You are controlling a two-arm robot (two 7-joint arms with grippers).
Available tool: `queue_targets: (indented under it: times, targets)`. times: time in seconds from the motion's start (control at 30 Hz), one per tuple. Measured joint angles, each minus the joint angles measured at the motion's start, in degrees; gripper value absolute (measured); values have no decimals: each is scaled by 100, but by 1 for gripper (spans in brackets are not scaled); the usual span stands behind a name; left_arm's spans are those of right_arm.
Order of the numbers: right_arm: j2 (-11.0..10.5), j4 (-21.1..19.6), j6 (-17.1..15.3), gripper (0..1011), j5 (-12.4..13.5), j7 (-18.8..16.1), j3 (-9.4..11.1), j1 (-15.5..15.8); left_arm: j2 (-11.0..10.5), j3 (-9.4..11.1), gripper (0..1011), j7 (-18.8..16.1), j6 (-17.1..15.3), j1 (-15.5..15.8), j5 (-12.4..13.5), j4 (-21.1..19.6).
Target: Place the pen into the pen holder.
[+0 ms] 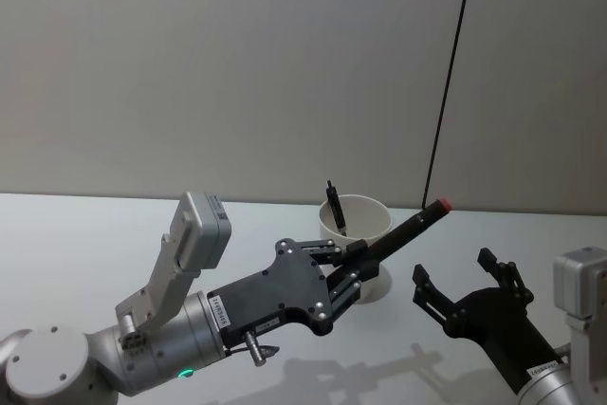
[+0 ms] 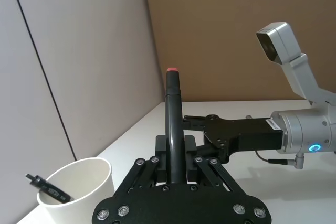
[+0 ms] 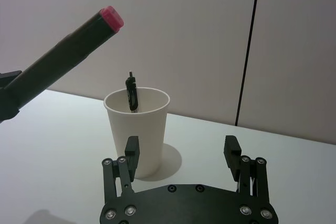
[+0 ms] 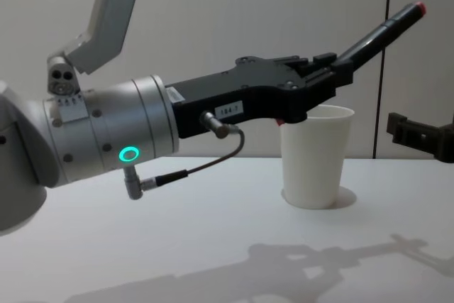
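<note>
Foreground: left gripper (image 1: 365,255) (image 4: 333,76), reaching forward over the white table (image 1: 95,234) from the robot's left. Its fingers (image 2: 164,153) are drawn in tight on the lower barrel of the pen (image 1: 403,230) (image 2: 174,108) (image 4: 379,33), gripping it from both sides. The pen is black with a red end (image 3: 111,18) and is held clear of the table. It is tilted, and the red end points up and away from the robot toward its right. In the chest view the red end stands higher than the cup's rim and to the right of it. The gripped end is hidden in the fingers.

Right side, near: right gripper (image 1: 452,267) (image 3: 181,148), low over the table, fingers spread wide with nothing between them, aimed at the cup.

Middle ground: pen holder (image 1: 379,220) (image 3: 137,135) (image 4: 316,161) (image 2: 79,182), a plain white paper cup standing upright on the table, just beyond the left gripper's fingers and between the two grippers. A second pen (image 1: 334,206) (image 3: 131,93), black, leans inside it against the wall, its top above the rim. The held pen is outside the cup.

Background: pale wall (image 1: 237,64) with a dark vertical seam (image 1: 450,73) behind the cup.
</note>
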State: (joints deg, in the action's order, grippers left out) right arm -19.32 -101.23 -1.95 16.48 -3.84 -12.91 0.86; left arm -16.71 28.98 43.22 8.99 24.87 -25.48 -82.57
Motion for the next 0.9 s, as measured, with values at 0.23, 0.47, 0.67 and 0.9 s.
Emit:
queue_targets:
  times: [0.23, 0.47, 0.67, 0.9]
  targets:
    - [-3, -54, 15, 1001, 153, -152, 76, 65, 38, 65, 200, 112, 87, 76, -24, 105]
    - [-20, -173, 50, 1001, 460, -385, 212, 206, 57, 96, 200, 171, 131, 115, -34, 160]
    - [-74, -399, 32, 1001, 950, -694, 427, 474, 68, 112, 200, 201, 153, 133, -40, 187]
    - [-136, -674, -86, 1001, 1459, -956, 628, 792, 73, 123, 200, 220, 168, 148, -44, 206]
